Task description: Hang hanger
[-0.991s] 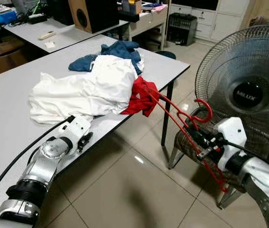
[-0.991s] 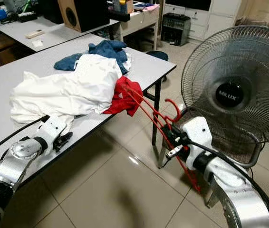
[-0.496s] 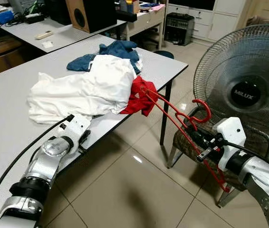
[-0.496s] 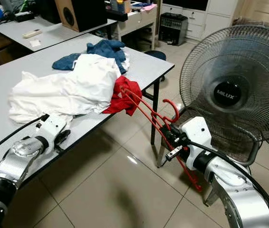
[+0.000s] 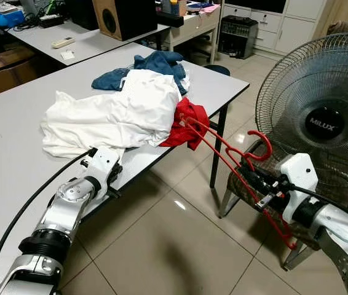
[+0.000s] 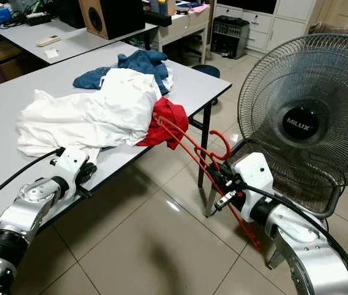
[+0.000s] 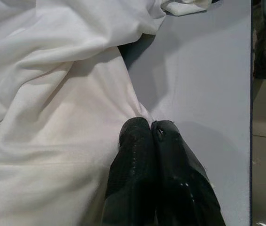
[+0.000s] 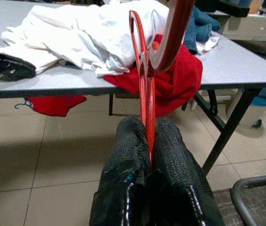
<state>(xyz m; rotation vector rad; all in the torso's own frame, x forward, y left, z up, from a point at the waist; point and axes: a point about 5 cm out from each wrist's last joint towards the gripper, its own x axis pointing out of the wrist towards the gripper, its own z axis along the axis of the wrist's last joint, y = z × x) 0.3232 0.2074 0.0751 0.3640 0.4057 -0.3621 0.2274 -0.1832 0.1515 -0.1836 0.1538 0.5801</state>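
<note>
A red hanger point(image 5: 226, 157) slants from the table's edge out over the floor, its hook point(image 5: 260, 146) curled upward. One end of it is in front of a red garment point(image 5: 185, 121) that hangs off the table edge. My right gripper point(image 5: 252, 179) is shut on the hanger's bar, with the bar pinched between the black fingers point(image 8: 170, 155). My left gripper point(image 7: 151, 125) is shut with its tips together against a white garment point(image 5: 109, 114) on the grey table point(image 5: 8, 147).
A blue garment point(image 5: 155, 64) lies behind the white one. A large standing fan point(image 5: 321, 117) and a metal-framed chair point(image 5: 266, 209) are close on my right. Another red cloth point(image 8: 53, 104) lies on the tiled floor under the table. A second table with a speaker point(image 5: 122, 15) stands behind.
The camera has shifted a little, so the scene sits slightly to the right. My right gripper still holds the hanger in much the same pose; the left arm has edged nearer the white garment.
</note>
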